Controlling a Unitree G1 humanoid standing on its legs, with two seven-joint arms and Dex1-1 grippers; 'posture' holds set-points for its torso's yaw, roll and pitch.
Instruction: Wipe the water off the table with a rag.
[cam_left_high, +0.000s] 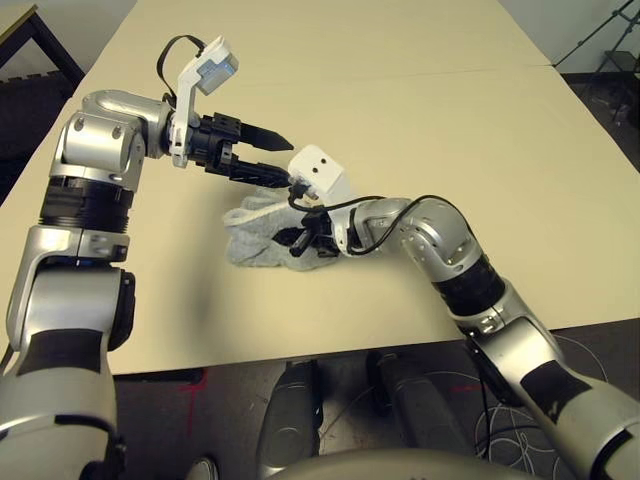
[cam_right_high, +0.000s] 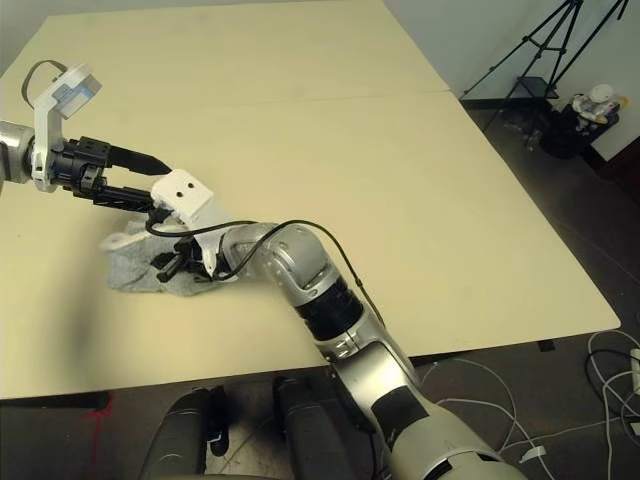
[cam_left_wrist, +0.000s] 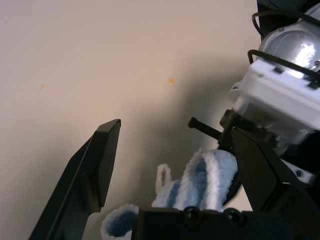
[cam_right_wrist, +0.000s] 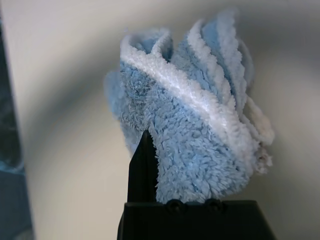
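A humanoid robot's right gripper (cam_left_high: 308, 240), closed tight on a bunched grey-blue rag (cam_right_wrist: 187, 125), holds the cloth at the table (cam_left_high: 440, 150) in front of the robot's body, near the edge closest to it. The rag bulges in folds around the dark fingers, its paler, fuzzy trim doubled over on itself. Just beside it, on the robot's left, the left gripper (cam_left_high: 290, 162) hangs above the pale surface with its two fingers spread well apart and nothing between them, its tips pointing across toward the white camera housing (cam_left_high: 320, 172) on the right wrist. Tiny orange-yellow specks dot the tabletop: a droplet (cam_left_wrist: 171, 80) lies apart from the cloth, and a fainter fleck (cam_left_wrist: 42, 86) sits farther off. The job appears to be well along: the rag is in hand, but these marks remain, and how much has been cleaned cannot be told from the scene. What is left, by the look of it, is to carry the cloth off to the right side of the table and let it go, with the idle left gripper kept out of its path, since the two wrists crowd close together.
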